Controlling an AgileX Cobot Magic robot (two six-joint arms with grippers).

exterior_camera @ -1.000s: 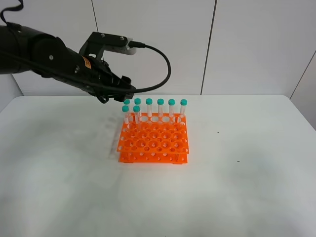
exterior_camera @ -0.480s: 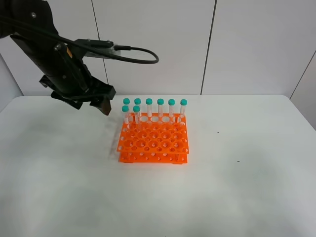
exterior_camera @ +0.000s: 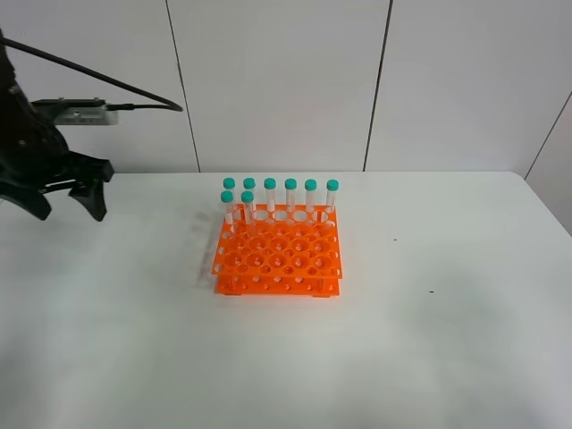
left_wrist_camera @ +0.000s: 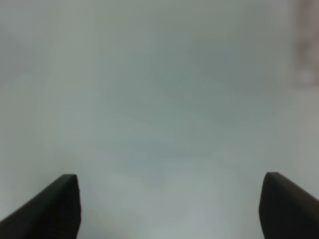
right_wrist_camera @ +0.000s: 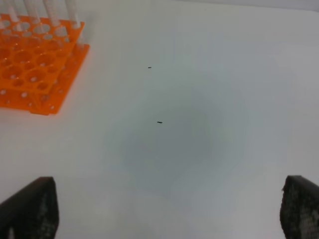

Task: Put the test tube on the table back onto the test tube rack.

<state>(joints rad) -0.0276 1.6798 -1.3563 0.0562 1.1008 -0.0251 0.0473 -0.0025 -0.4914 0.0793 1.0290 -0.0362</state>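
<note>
The orange test tube rack [exterior_camera: 278,256] stands mid-table with several teal-capped test tubes [exterior_camera: 270,198] upright along its back and left holes. No tube lies on the white table [exterior_camera: 402,349] in any view. My left gripper [exterior_camera: 70,207] hangs open and empty above the table's far left, well away from the rack; its wrist view [left_wrist_camera: 172,209] shows only blurred white tabletop between the fingertips. My right gripper [right_wrist_camera: 167,214] is open and empty over bare table, with the rack [right_wrist_camera: 35,64] off to one side. The right gripper is outside the exterior view.
White wall panels stand behind the table. Two small dark specks [exterior_camera: 395,239] mark the tabletop right of the rack, also in the right wrist view [right_wrist_camera: 159,122]. The left arm's cable [exterior_camera: 134,89] loops above it.
My left arm has swung away from the rack's back-left corner to the far left of the table, gripper open and empty. The tubes and rack have not moved.
</note>
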